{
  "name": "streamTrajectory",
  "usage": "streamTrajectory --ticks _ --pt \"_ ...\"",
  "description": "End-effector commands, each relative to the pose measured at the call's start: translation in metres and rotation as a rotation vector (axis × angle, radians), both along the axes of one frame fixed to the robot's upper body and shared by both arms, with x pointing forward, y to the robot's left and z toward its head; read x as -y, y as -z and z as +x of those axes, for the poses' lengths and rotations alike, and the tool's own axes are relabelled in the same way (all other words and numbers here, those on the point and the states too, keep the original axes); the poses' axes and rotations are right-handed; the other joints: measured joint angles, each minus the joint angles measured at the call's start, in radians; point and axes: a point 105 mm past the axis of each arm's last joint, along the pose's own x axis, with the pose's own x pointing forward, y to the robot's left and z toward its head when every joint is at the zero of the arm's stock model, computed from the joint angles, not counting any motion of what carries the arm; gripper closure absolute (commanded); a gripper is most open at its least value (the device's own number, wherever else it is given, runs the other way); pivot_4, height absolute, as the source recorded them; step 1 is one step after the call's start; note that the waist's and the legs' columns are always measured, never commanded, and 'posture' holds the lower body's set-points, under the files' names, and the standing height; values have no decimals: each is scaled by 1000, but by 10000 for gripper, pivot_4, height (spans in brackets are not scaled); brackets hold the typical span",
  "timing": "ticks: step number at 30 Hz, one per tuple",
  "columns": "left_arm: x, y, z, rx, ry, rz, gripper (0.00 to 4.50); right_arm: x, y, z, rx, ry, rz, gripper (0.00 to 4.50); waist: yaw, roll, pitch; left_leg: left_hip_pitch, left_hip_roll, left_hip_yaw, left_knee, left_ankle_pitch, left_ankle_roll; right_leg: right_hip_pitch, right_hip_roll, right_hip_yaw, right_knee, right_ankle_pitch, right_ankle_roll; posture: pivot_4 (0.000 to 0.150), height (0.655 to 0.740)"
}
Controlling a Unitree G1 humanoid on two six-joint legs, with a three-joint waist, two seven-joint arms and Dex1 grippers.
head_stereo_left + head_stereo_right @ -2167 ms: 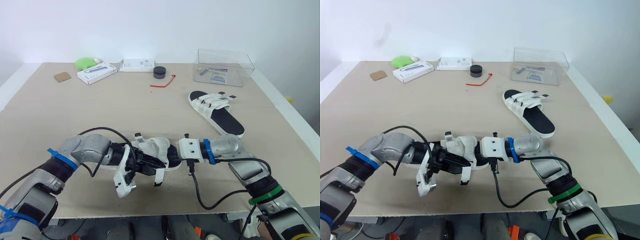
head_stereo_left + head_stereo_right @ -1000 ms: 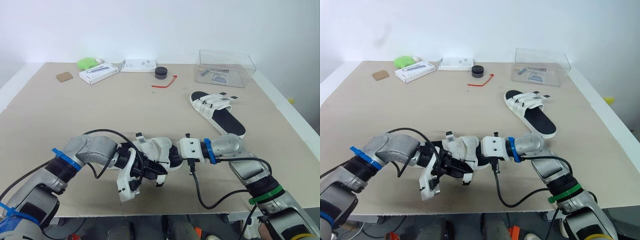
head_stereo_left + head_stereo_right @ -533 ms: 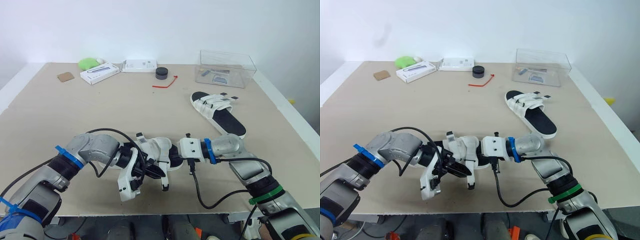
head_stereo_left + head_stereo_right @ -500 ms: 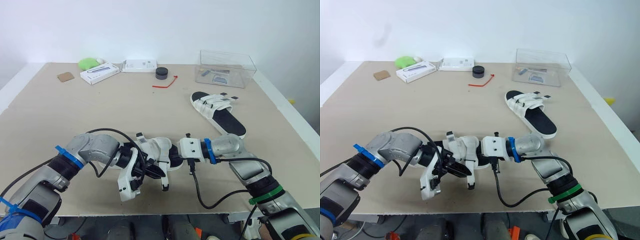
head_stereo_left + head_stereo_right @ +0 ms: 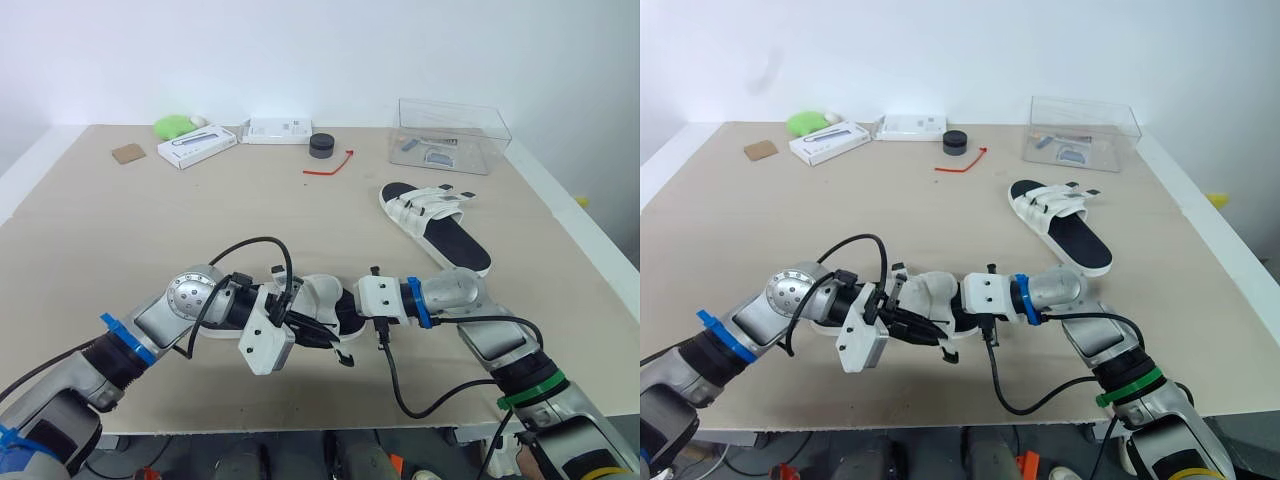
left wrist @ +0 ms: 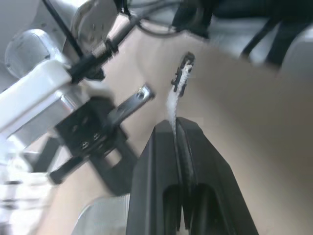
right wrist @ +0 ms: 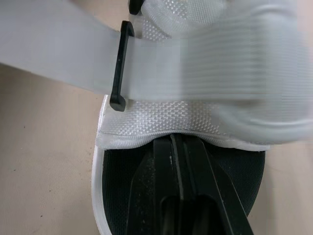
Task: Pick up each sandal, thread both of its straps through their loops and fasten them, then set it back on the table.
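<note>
A white sandal [image 5: 318,298] with a black footbed lies near the table's front edge, between my two grippers. My left gripper [image 5: 322,338] is shut on one of its white straps [image 6: 174,98], whose black tip [image 6: 184,62] sticks out past the fingertips. My right gripper [image 5: 345,308] comes from the right and is shut on the sandal's white upper [image 7: 195,63] at the footbed edge. A black loop [image 7: 120,73] sits on a strap there. The second sandal [image 5: 435,225] lies flat at the right of the table, apart from both grippers.
At the back stand a clear plastic box [image 5: 450,130], a black round object [image 5: 321,144], a red tie [image 5: 328,166], two white boxes [image 5: 195,146], a green lump [image 5: 172,126] and a brown card [image 5: 126,153]. The table's front edge [image 5: 300,425] is close below the grippers.
My left wrist has rolled and swung in toward the sandal, its camera block now lifted beside the sandal. The strap it holds is drawn toward the front edge. The right gripper has stayed put.
</note>
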Motion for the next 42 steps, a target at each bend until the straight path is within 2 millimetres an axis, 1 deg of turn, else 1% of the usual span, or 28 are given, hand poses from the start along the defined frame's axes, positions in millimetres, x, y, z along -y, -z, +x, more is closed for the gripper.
streamTrajectory --ticks 1,2,3,5,9,12,18,21,23,24,26,27,31,32,37,42 --pt "-3 -13 -6 64 34 -25 44865 15 29 0 -80 53 -100 45000 0 0 0 0 0 0 0 0 0 0 0 0 0 0 0 1500 7400" --pt "-6 -10 -9 104 50 -22 44865 15 29 0 -79 53 -101 45000 0 0 0 0 0 -1 0 0 0 0 0 0 0 0 0 1500 7400" --pt "-6 -10 -10 104 46 -34 44865 15 29 0 -78 53 -101 45000 0 0 0 0 0 -1 0 0 0 0 1 0 0 0 0 1500 7400" --pt "-7 -11 -12 86 35 -54 44865 16 29 0 -77 52 -102 45000 0 0 0 0 0 -1 0 0 0 0 1 0 0 -1 -1 1500 7400" --pt "-7 -17 -25 51 64 -78 44865 16 30 -1 -76 49 -106 45000 0 0 0 -1 0 -1 -1 0 0 0 0 0 0 -1 -1 1500 7400" --pt "-7 -19 -31 27 74 -72 44865 17 30 -1 -76 47 -108 45000 0 0 0 0 0 -1 -1 0 0 0 0 0 0 -1 -1 1500 7400" --pt "-9 -21 -27 -60 20 -61 44865 16 31 -1 -75 43 -111 45000 0 0 0 -1 0 -2 -1 0 0 0 1 0 0 -2 0 1500 7400" --pt "-11 -19 -27 -92 -5 -32 44865 16 31 -1 -76 42 -111 45000 0 0 0 -1 0 -2 -1 0 0 0 1 0 0 -2 0 1500 7400" --pt "-13 -19 -26 -85 -13 -26 38977 16 31 -1 -78 41 -112 45000 0 0 0 -1 0 -2 -1 0 0 0 1 0 0 -2 0 1500 7400" --pt "-14 -19 -27 -73 -9 -27 36759 16 31 -1 -79 41 -113 45000 0 0 0 -1 0 -2 -1 0 0 0 1 0 0 -2 0 1500 7400" --pt "-15 -21 -27 -57 -3 -27 26935 17 31 -1 -81 42 -114 45000 0 0 0 -1 0 -2 -1 0 0 0 1 0 -1 -2 0 1500 7400" --pt "-16 -23 -27 -54 -2 -28 21335 17 31 -1 -81 42 -115 45000 0 0 0 -1 0 -2 -1 0 0 0 1 0 -1 -2 0 1500 7400" --pt "-20 -23 -28 -1 12 6 2389 18 32 -1 -83 42 -117 45000 0 0 0 -1 0 -2 -1 0 0 0 1 0 -1 -2 0 1500 7400" --pt "-20 -23 -27 6 9 8 389 18 31 -1 -83 42 -117 45000 0 0 0 -1 0 -2 -1 0 0 0 1 0 -2 -2 0 1500 7400" --pt "-26 -7 -31 70 38 71 389 15 32 0 -84 37 -115 45000 0 0 0 -1 0 -2 -2 0 -1 0 0 0 -4 -2 0 1500 7400" --pt "-38 12 -23 251 91 171 389 15 32 0 -86 33 -117 45000 1 1 0 -1 0 -3 -4 0 -1 0 -2 0 -5 -2 0 1500 7400"
